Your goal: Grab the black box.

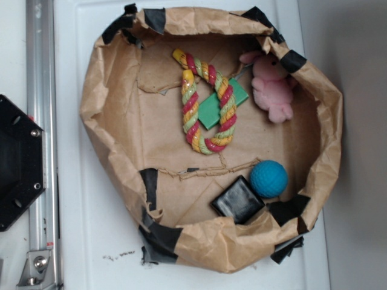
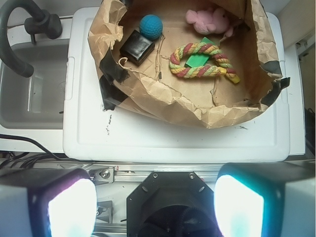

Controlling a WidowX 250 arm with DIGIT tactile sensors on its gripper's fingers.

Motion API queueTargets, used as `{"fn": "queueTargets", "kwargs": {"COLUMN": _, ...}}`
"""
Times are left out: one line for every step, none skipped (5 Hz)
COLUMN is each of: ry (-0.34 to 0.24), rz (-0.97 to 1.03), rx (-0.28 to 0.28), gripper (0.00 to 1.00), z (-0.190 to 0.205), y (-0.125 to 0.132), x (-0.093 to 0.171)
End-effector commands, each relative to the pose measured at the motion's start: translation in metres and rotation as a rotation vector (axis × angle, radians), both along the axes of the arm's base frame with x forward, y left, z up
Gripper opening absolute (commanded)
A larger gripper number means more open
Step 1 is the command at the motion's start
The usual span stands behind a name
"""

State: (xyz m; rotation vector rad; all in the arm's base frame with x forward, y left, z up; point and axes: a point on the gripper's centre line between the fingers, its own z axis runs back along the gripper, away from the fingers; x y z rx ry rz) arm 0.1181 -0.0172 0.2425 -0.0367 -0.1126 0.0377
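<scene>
Here, the black box (image 1: 239, 200) is lying flat on the floor of a crumpled brown paper nest (image 1: 115, 115), sitting in the lower right of the exterior frame, close under the nest's near wall. A blue ball (image 1: 268, 179) is resting just beside the box, at its upper right corner, and it is hard to tell whether the two are touching. Higher in the frame, a striped rope toy (image 1: 205, 99) is lying in a loop, and its right strand is crossing over a flat green block (image 1: 219, 107). A pink plush toy (image 1: 272, 89) is leaning against the paper wall in the upper right. Black tape patches (image 1: 158, 235) are holding the paper rim together in several spots. The nest is sitting on a white counter (image 1: 91, 229), with a metal rail (image 1: 41, 121) running down the left edge of the frame. In the wrist view, the pincer (image 2: 155, 210) is hanging well away from the nest at the bottom of the frame, its two fingers (image 2: 71, 207) standing wide apart with nothing between them, and the black box is showing in the upper left, beside the ball. A grey sink (image 2: 34, 84) is lying to the left of the counter there.
</scene>
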Motion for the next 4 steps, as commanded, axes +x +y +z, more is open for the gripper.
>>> {"fn": "queueTargets", "kwargs": {"ry": 0.000, "rz": 0.000, "rx": 0.000, "gripper": 1.00, "z": 0.000, "y": 0.000, "x": 0.000}}
{"fn": "queueTargets", "kwargs": {"ry": 0.003, "rz": 0.158, "rx": -0.092, "gripper": 1.00, "z": -0.007, "y": 0.002, "x": 0.050}}
{"fn": "queueTargets", "kwargs": {"ry": 0.024, "rz": 0.293, "rx": -0.128, "gripper": 1.00, "z": -0.021, "y": 0.005, "x": 0.092}}
{"fn": "queueTargets", "kwargs": {"ry": 0.080, "rz": 0.526, "rx": -0.132, "gripper": 1.00, "z": -0.064, "y": 0.018, "x": 0.130}}
